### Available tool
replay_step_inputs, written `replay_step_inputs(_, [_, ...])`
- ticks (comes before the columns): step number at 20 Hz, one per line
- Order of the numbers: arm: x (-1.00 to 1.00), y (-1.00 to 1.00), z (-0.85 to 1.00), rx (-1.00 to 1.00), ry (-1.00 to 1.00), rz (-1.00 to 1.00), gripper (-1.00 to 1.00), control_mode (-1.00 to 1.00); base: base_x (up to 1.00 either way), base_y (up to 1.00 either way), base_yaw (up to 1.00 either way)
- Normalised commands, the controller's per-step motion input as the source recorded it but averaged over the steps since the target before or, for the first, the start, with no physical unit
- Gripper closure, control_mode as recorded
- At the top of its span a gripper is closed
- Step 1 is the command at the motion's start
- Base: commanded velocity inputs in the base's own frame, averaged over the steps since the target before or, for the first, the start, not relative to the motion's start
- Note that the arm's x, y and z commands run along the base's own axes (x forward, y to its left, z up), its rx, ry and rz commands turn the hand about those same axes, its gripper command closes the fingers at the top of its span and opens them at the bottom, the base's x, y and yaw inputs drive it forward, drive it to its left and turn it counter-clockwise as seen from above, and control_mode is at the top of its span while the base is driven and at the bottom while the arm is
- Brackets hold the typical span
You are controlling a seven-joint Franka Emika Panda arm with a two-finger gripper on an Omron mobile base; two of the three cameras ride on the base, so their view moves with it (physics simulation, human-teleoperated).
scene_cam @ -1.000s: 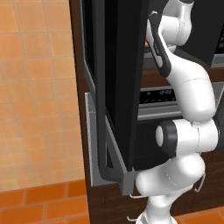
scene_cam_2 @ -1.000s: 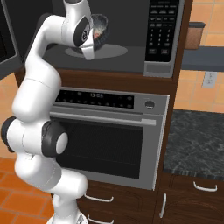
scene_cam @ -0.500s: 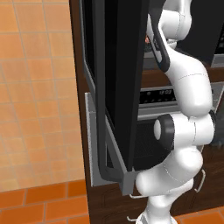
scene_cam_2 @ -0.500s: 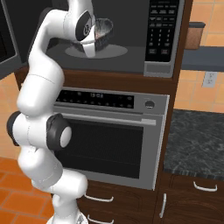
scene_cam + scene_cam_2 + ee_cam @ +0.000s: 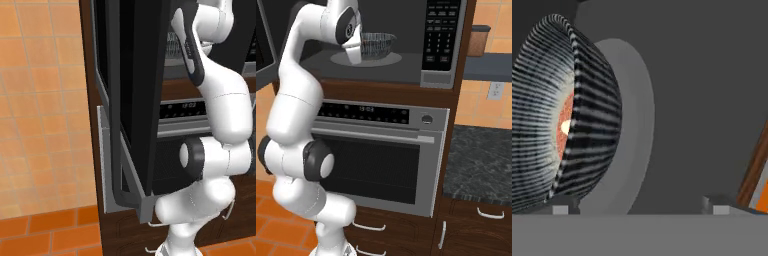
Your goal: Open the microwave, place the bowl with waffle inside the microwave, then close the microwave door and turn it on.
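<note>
The microwave door [image 5: 135, 100] stands swung wide open to the left of the microwave [image 5: 443, 45], edge-on in the left base view, which leaves the cavity free for loading. The arm reaches into that cavity from the left, so the wrist sits just left of the bowl [image 5: 377, 44].

The bowl stands upright over the turntable plate [image 5: 393, 59] in the middle of the cavity floor. In the right base view its base appears to meet the plate, though I cannot tell for sure whether it rests there or hangs a hair above. Being far narrower than the cavity, it has room on every side of the plate.

In the hand view the camera is rolled, so the bowl [image 5: 567, 115] appears on its side with the plate behind it. Through the bowl's open mouth an orange and pale patch [image 5: 566, 125] shows inside; that is most likely the waffle.

The tool [image 5: 637, 207] has its two tips spread well apart, one beside the bowl's wall and the other far off, with nothing pinched between them: it is open. I judge the placing done or nearly so; closing the door and starting the microwave are not yet done.
</note>
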Motion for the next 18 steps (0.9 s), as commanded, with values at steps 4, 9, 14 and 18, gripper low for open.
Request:
replay_step_inputs(4, [-1.0,0.0,0.0,0.0,-0.31,0.09,-1.0,-1.0,0.0,0.0,0.0])
replay_step_inputs(9, [-1.0,-0.01,-0.34,0.0,-0.23,0.12,-1.0,-1.0,0.0,0.0,0.0])
replay_step_inputs(14, [-1.0,-0.12,-0.05,-0.15,-0.05,0.16,-1.0,-1.0,0.0,0.0,0.0])
replay_step_inputs(18, [-1.0,-0.29,0.31,-0.46,-0.09,0.28,-1.0,-1.0,0.0,0.0,0.0])
